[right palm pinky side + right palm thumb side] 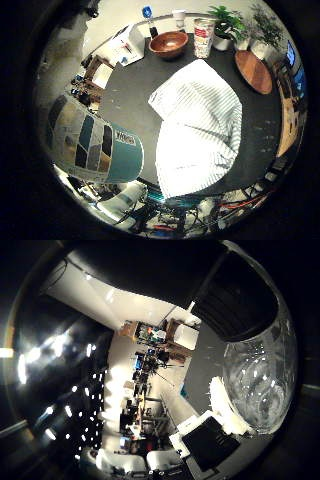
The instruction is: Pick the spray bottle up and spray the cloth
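Spray bottle (260, 385): sitting close against the palm.
Cloth (197, 125): lying spread at the table (130, 95) edge.
Hand: grip impossible to tell.

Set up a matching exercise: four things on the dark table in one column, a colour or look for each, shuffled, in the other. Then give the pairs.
Things:
1. cloth
2. bowl
3. potted plant
4. round board

Looks:
A. green leaves in a white pot
B. white with thin stripes, lying rumpled
C. flat brown wood, near the table's edge
D. deep reddish brown inside and out

Pairs: 1-B, 2-D, 3-A, 4-C
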`<state>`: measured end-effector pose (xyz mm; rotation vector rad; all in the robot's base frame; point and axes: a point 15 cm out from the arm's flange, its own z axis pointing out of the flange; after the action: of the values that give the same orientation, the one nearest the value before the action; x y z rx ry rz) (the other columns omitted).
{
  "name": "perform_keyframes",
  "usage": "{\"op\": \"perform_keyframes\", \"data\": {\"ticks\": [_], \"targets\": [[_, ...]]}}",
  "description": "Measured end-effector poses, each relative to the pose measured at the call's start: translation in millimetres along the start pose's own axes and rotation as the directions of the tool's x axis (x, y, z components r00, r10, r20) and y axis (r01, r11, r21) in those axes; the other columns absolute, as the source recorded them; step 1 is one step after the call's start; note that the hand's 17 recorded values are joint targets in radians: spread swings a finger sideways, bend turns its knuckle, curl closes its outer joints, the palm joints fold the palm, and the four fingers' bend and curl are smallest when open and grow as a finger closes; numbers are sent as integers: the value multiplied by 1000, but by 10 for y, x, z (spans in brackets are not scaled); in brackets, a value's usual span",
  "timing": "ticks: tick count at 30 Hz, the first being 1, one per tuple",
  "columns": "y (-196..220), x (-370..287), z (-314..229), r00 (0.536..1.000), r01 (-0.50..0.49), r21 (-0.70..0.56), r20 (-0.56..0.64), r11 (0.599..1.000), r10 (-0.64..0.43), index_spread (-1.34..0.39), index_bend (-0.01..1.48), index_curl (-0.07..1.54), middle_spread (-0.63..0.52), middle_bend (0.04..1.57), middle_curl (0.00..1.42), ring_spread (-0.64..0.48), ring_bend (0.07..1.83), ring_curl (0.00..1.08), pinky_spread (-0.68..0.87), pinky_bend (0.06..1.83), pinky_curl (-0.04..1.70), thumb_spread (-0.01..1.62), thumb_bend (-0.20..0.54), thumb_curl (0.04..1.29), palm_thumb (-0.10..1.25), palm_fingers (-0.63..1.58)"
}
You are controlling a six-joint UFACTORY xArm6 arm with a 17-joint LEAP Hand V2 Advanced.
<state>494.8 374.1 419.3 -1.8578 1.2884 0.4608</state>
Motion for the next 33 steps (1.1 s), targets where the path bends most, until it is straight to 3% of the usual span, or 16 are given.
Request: {"op": "perform_keyframes", "data": {"ticks": [14,24,33], "targets": [[107,-94,879,968,189,22,162,982,-190,-488,960,1168,-447,1208,1291,-319,1683,951,-249,1422,1339,953,-13,696,1087,149],[276,177,1387,948,246,8,204,969,-243,-488,959,1167,-451,1198,1297,-319,1682,953,-254,1447,1313,951,-15,687,1082,161],[474,500,1761,952,229,-35,215,973,-216,-492,962,1168,-440,1190,1300,-319,1664,949,-256,1468,1271,927,-15,685,1083,181]]}}
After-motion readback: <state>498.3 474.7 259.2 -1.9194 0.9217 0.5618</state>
